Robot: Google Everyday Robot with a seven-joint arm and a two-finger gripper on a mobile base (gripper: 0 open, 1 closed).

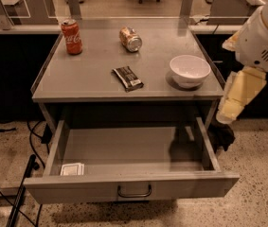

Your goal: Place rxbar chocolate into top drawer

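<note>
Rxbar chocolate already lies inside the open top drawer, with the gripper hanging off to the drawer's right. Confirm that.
Not so. The camera view shows the rxbar chocolate lying on the tabletop, in front of the tipped can; it is not inside the open top drawer. The gripper does hang off to the drawer's right.
</note>
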